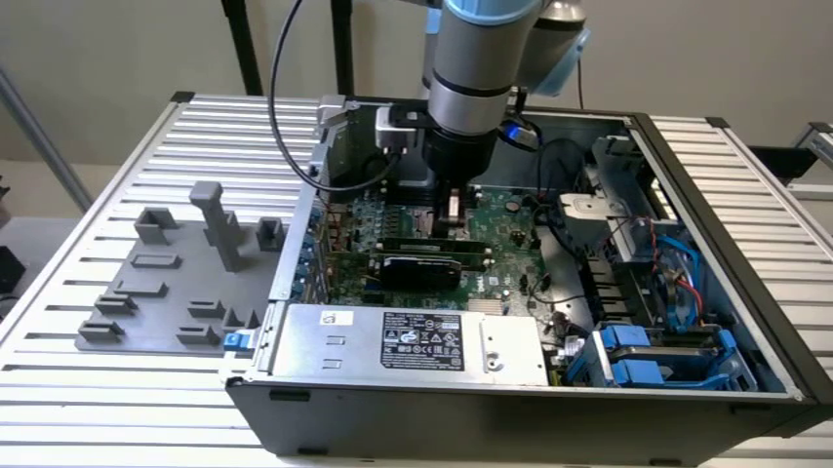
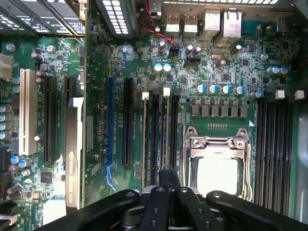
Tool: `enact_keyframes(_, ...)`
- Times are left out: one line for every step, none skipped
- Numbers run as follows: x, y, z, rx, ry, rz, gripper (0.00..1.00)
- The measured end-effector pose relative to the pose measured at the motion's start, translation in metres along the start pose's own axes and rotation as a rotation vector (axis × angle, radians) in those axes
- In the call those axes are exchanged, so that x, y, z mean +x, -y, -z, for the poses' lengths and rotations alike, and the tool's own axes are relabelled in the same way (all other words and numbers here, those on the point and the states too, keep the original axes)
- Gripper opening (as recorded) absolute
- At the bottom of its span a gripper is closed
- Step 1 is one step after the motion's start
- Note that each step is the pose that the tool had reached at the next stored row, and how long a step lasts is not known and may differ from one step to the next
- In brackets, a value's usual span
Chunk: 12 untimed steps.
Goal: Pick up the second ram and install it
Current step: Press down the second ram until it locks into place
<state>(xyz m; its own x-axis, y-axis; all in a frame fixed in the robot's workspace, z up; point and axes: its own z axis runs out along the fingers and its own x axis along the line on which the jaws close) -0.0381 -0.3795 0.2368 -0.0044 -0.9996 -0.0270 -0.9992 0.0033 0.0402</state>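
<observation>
The second ram [image 2: 166,134] is seen edge-on as a thin tan-green strip. It stands in a black memory slot between white clips, beside the CPU socket [image 2: 217,168]. My gripper [image 2: 168,174] is right over its near end, with the black fingers [image 2: 161,192] pressed together on the stick. In the exterior view my gripper [image 1: 452,226] reaches straight down into the open computer case, its tip at the green motherboard [image 1: 501,219]. A similar strip [image 2: 146,139] sits in the neighbouring slot.
A silver power supply [image 1: 404,341] lies at the front of the case [image 1: 521,419]. A black expansion card [image 1: 423,265] stands just in front of my gripper. Cables and blue drive bays [image 1: 651,351] fill the exterior view's right. A grey fixture [image 1: 170,283] sits on the slatted table at the exterior view's left.
</observation>
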Motion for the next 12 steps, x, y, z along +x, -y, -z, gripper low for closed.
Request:
enact_keyframes(0.000,0.0000,-0.0012,0.0001,0.0000,0.000,0.00)
enact_keyframes(0.000,0.0000,-0.0025,0.0003,0.0000,0.000,0.00)
enact_keyframes(-0.001,0.0001,-0.0036,0.0003,-0.0001,0.000,0.00)
enact_keyframes(-0.001,0.0001,-0.0049,0.0005,-0.0001,0.000,0.00)
enact_keyframes(-0.001,0.0001,-0.0061,0.0007,-0.0004,0.000,0.00)
enact_keyframes(0.000,0.0001,-0.0071,0.0008,-0.0011,0.000,0.00)
enact_keyframes(0.000,0.0000,-0.0083,0.0010,-0.0016,0.000,0.00)
enact_keyframes(0.000,0.0000,-0.0100,0.0015,-0.0008,0.000,0.00)
enact_keyframes(0.000,-0.0001,-0.0114,0.0020,-0.0010,0.000,0.00)
enact_keyframes(0.000,-0.0003,-0.0126,0.0024,-0.0012,0.000,0.00)
enact_keyframes(0.000,-0.0004,-0.0132,0.0028,-0.0007,0.000,0.00)
enact_keyframes(0.000,-0.0006,-0.0133,0.0032,-0.0004,0.000,0.00)
